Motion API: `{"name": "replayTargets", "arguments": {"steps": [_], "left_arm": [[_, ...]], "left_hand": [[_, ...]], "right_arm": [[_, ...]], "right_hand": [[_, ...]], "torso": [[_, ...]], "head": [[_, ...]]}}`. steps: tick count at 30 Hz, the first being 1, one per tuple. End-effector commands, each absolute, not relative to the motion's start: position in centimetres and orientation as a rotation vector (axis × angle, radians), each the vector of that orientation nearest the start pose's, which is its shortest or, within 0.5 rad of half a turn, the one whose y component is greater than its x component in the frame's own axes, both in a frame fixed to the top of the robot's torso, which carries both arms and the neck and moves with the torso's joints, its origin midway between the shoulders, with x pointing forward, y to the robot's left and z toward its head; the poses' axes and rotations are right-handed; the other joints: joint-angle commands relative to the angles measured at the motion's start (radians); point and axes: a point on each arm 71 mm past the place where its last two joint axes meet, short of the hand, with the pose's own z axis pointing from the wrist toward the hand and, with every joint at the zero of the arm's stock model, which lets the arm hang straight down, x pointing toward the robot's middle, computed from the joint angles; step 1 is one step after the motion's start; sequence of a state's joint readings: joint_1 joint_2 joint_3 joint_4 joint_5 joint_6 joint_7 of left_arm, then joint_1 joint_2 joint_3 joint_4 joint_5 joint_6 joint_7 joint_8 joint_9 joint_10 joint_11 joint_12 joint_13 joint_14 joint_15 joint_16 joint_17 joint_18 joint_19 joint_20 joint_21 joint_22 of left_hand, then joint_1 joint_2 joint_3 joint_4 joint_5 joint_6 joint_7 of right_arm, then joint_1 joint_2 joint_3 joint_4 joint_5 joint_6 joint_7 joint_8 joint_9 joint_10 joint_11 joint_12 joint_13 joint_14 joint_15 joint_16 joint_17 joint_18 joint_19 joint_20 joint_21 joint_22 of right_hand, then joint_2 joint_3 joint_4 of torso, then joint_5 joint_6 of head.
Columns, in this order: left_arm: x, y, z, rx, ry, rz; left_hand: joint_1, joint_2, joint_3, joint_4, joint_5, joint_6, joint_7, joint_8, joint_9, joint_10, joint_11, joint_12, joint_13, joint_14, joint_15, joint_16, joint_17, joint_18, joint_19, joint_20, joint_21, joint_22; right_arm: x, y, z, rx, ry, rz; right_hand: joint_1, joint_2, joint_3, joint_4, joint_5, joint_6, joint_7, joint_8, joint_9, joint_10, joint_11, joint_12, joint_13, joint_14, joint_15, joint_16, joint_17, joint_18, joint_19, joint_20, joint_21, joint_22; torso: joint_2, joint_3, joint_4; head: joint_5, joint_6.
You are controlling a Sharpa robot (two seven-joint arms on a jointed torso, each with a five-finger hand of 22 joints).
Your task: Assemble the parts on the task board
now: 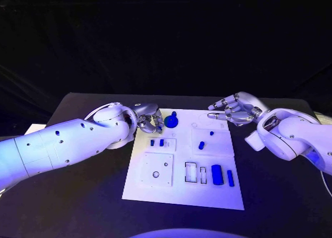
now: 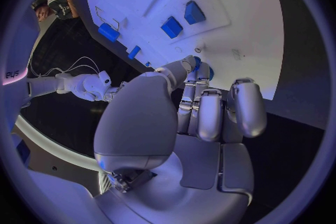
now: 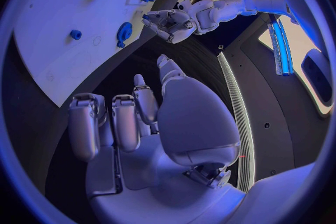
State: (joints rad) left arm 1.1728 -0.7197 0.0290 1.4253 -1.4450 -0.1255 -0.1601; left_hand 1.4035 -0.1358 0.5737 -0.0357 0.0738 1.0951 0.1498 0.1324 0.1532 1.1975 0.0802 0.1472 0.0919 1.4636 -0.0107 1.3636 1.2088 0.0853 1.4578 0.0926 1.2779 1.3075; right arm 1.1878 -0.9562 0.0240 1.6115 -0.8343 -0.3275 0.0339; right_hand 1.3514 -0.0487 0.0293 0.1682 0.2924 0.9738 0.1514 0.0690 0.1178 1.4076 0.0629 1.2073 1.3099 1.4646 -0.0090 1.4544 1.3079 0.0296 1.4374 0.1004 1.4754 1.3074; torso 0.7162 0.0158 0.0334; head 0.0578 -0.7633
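Observation:
The white task board (image 1: pixel 183 191) lies in the middle of the black table. A round blue part (image 1: pixel 171 120) stands near its far left corner. My left hand (image 1: pixel 148 121) hovers just left of that part with its fingers bent and a small blue piece in them; the right wrist view shows a small gap between the left hand (image 3: pixel 170 23) and the part (image 3: pixel 124 32). Over the far right corner, my right hand (image 1: pixel 233 110) is held with its fingers spread, empty. Two small blue pieces (image 1: pixel 157 143) stand in a square recess. A long blue block (image 1: pixel 217 174) and a thin blue bar (image 1: pixel 230 177) lie near the right edge.
Another blue piece (image 1: pixel 201 145) and a tiny one (image 1: pixel 211 133) sit in the right square area. Two open rectangular slots (image 1: pixel 191 172) lie left of the long block. A white plate with a round hole (image 1: pixel 156 169) sits on the board's left side.

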Motion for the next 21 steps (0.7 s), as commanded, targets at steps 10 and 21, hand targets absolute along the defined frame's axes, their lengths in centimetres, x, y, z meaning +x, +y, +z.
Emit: {"name": "replayTargets", "arguments": {"steps": [10, 21], "left_arm": [[50.35, 16.39, -19.76, 0.194, 1.88, -0.608], [50.36, 16.07, -20.27, 0.207, 1.894, -0.593]], "left_hand": [[-0.012, 0.0, 0.003, 0.0, 0.003, 0.01, 0.0, -0.004, -0.001, 0.006, -0.002, -0.003, 0.0, 0.033, 0.005, 0.004, -0.001, -0.018, 0.005, 0.003, 0.004, 0.05], [-0.013, -0.001, 0.003, 0.0, 0.002, 0.01, 0.0, -0.005, -0.001, 0.007, -0.003, -0.005, 0.001, 0.032, 0.005, 0.003, -0.003, -0.018, 0.004, 0.003, 0.003, 0.049]], "right_arm": [[47.47, -23.06, -16.16, 0.408, 1.69, 1.042], [47.46, -23.04, -16.17, 0.405, 1.692, 1.044]], "right_hand": [[-0.002, 0.008, -0.006, 0.001, 0.006, 0.006, -0.003, 0.004, 0.002, -0.001, -0.002, -0.002, 0.027, 0.063, -0.002, -0.006, 0.072, 0.016, -0.009, 0.001, -0.007, 0.087], [-0.002, 0.008, -0.006, 0.001, 0.006, 0.006, -0.003, 0.004, 0.002, -0.001, -0.002, -0.002, 0.027, 0.063, -0.002, -0.006, 0.072, 0.016, -0.009, 0.001, -0.007, 0.087]], "torso": [[-0.001, 0.0, 0.0008], [0.0, -0.0001, 0.0003]], "head": [[0.001, -0.001], [-0.001, -0.002]]}}
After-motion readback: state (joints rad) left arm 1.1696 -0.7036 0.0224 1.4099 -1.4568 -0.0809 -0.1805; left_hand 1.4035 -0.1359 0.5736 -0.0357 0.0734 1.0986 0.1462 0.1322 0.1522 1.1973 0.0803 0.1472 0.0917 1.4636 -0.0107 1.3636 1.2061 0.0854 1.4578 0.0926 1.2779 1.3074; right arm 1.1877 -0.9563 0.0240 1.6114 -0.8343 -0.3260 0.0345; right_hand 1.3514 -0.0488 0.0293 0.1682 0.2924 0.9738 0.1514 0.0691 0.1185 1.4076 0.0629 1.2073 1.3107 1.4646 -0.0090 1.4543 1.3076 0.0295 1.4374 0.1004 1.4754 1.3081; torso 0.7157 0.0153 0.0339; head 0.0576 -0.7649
